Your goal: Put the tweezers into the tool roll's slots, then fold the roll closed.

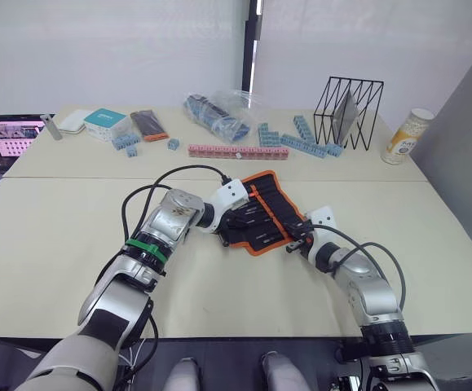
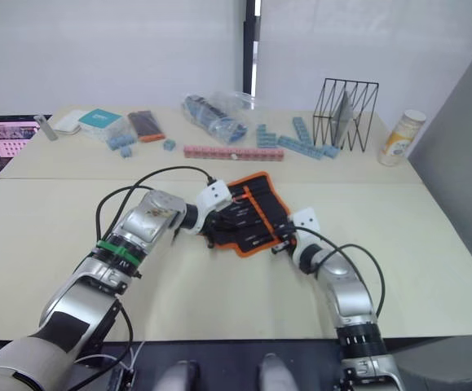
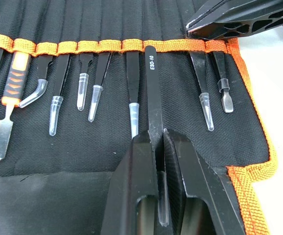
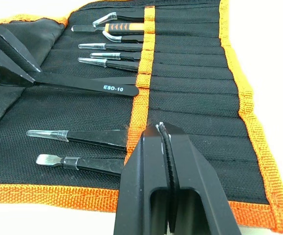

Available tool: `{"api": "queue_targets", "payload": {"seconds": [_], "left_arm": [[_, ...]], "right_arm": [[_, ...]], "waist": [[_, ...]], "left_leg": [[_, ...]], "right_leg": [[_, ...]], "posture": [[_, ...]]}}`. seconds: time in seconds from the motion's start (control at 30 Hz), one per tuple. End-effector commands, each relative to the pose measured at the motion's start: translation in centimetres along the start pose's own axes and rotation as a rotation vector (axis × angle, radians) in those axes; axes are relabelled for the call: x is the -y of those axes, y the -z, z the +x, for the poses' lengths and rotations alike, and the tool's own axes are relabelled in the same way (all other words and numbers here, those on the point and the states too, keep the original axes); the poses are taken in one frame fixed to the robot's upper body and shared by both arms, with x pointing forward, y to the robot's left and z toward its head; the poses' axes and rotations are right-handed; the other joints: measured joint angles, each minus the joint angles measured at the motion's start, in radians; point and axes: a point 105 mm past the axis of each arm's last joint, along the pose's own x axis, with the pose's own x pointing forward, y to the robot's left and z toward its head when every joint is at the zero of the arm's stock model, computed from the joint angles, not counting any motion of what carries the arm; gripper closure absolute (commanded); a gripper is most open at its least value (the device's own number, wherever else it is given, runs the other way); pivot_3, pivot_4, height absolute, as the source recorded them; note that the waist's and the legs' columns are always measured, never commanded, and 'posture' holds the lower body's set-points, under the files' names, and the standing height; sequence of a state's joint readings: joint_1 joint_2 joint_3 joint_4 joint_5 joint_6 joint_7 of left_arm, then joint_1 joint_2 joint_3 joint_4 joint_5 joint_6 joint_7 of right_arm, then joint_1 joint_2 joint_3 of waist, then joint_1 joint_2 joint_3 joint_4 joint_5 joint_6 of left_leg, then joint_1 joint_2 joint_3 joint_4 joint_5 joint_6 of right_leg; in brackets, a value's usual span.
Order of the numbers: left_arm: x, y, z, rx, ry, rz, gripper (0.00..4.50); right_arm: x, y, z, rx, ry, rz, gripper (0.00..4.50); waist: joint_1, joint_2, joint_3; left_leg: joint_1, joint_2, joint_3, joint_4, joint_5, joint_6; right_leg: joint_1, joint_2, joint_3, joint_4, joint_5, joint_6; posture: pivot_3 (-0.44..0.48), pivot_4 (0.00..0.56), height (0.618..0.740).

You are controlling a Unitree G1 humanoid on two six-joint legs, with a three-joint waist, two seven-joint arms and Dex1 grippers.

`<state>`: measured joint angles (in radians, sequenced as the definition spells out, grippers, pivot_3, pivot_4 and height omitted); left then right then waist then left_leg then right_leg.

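Observation:
The tool roll lies open on the table, black fabric with orange trim and an orange band across its slots. Several capped tweezers sit in slots, tips sticking out. My left gripper is shut on one black tweezers marked ESD-10, whose blunt end reaches the orange band. My right gripper is shut, its tips just beside the same band a short way along. In the head view the left gripper is over the roll's left part, and the right gripper is at its near right edge.
Along the back stand a row of pink blocks, blue blocks, a plastic bag, a wire rack and a can. A teal box, a flat case and a laptop sit back left.

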<state>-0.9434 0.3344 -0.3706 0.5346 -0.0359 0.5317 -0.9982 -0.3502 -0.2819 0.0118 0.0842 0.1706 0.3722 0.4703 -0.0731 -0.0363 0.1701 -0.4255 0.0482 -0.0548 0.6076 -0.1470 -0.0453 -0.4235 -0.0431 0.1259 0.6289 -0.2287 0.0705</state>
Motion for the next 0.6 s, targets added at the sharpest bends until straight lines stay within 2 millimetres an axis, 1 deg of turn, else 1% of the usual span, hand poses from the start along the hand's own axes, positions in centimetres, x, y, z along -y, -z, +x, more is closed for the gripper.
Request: {"api": "queue_targets", "payload": {"seconds": [0.03, 0.13, 0.2, 0.3, 0.5, 0.6], "left_arm": [[0.2, -0.6, -0.6, 0.012, 0.009, 0.018, 4.49], [0.4, -0.3, -0.7, 0.005, 0.015, 0.013, 4.49], [0.1, -0.3, -0.5, -0.002, -0.004, 0.013, 4.49], [-0.2, -1.1, 0.0, 0.012, -0.019, 0.009, 4.49], [0.2, -2.5, 1.6, 0.042, -0.02, 0.03, 4.49], [0.8, -3.0, 2.5, 0.048, 0.003, 0.041, 4.49]], "right_arm": [[-0.5, -0.5, 0.1, 0.019, -0.017, -0.012, 4.5], [-0.4, -0.7, 0.2, 0.022, -0.019, -0.015, 4.5], [-0.4, -0.7, 0.2, 0.022, -0.02, -0.016, 4.5], [-0.6, -0.7, 0.3, 0.021, -0.027, -0.017, 4.5], [-1.0, -0.3, 0.3, 0.001, -0.045, -0.034, 4.5], [-1.2, -0.2, 0.3, 0.0, -0.046, -0.032, 4.5]], "waist": [[0.0, 0.0, 0.0], [0.001, 0.0, 0.0], [0.001, 0.0, 0.0], [0.001, 0.0, 0.0], [0.001, 0.0, 0.0], [0.001, 0.0, 0.0]], "left_leg": [[0.0, 0.0, 0.0, 0.0, 0.0, 0.0], [0.0, 0.0, 0.0, 0.0, 0.0, 0.0], [0.0, 0.0, 0.0, 0.0, 0.0, 0.0], [0.0, 0.0, 0.0, 0.0, 0.0, 0.0], [0.0, 0.0, 0.0, 0.0, 0.0, 0.0], [0.0, 0.0, 0.0, 0.0, 0.0, 0.0]], "right_leg": [[0.0, 0.0, 0.0, 0.0, 0.0, 0.0], [0.0, 0.0, 0.0, 0.0, 0.0, 0.0], [0.0, 0.0, 0.0, 0.0, 0.0, 0.0], [0.0, 0.0, 0.0, 0.0, 0.0, 0.0], [0.0, 0.0, 0.0, 0.0, 0.0, 0.0], [0.0, 0.0, 0.0, 0.0, 0.0, 0.0]], "posture": [[0.0, 0.15, 0.74], [0.0, 0.15, 0.74], [0.0, 0.15, 0.74], [0.0, 0.15, 0.74], [0.0, 0.15, 0.74], [0.0, 0.15, 0.74]]}}
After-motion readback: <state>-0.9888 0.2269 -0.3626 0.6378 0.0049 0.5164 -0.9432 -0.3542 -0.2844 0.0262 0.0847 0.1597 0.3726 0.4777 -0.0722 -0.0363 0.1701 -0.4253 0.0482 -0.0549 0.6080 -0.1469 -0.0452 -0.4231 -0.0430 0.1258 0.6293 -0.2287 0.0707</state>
